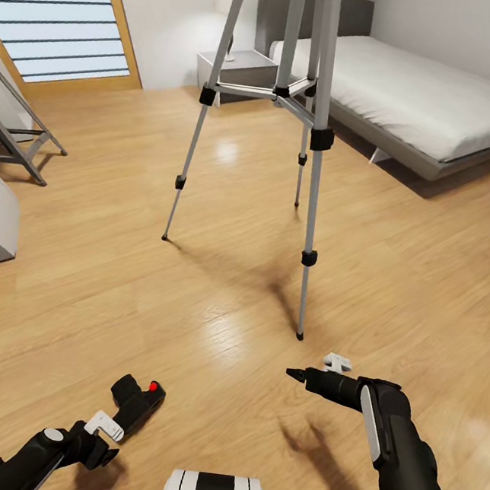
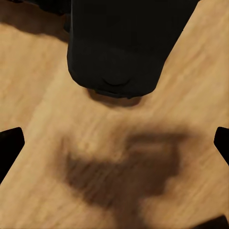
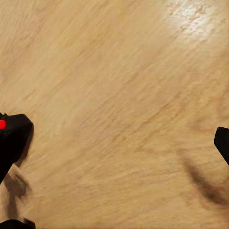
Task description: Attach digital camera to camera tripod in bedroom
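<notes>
Light wood floor runs across the bedroom, from the robot's base to a grey low bed against the far wall. The digital camera rests on that floor just ahead of the left hand, which is open, with the red button facing up. In the left wrist view the camera sits as a dark block just beyond the fingertips, its shadow on the boards beneath, which suggests it is resting on the floor and not carried clear of it.

Ahead of this hand, and off toward the right one, stands the camera tripod; its silver legs are splayed wide and planted on the floor, the nearest foot a short way beyond the right hand. Its pan head lies above the frame, so the mounting point cannot be judged.

That right hand hovers empty over bare floor; the right wrist view shows its fingertips set far apart, so it is open, probably kept free to steady the stand. A folding frame leans well beyond the left hand's outer side.
</notes>
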{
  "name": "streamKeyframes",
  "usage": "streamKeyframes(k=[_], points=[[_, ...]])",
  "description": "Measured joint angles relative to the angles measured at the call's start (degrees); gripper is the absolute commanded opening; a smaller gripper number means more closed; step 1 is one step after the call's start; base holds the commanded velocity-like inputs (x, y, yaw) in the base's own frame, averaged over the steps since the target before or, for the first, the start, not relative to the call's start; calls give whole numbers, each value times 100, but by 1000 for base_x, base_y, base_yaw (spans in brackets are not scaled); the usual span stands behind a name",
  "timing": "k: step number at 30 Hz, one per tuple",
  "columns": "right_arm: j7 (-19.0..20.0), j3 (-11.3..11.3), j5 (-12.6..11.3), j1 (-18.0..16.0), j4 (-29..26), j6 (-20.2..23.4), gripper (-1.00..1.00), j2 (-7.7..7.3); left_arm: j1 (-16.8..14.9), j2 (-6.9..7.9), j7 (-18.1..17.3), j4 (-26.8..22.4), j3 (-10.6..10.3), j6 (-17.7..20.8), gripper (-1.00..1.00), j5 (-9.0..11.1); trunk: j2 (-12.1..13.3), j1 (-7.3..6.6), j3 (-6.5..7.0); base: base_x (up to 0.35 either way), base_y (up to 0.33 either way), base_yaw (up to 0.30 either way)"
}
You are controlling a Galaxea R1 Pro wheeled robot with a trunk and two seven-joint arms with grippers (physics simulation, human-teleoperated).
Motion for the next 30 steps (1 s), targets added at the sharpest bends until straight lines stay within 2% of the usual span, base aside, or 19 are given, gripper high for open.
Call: streamKeyframes(k=[15,30], points=[[0,-6,0,0,2,-2,100,0,1,0,8,7,-13,10,100,-56,0,-1,0,31,149,0],[0,-9,0,0,0,0,100,-1,0,-2,9,9,-23,14,100,-76,0,0,0,9,23,0]])
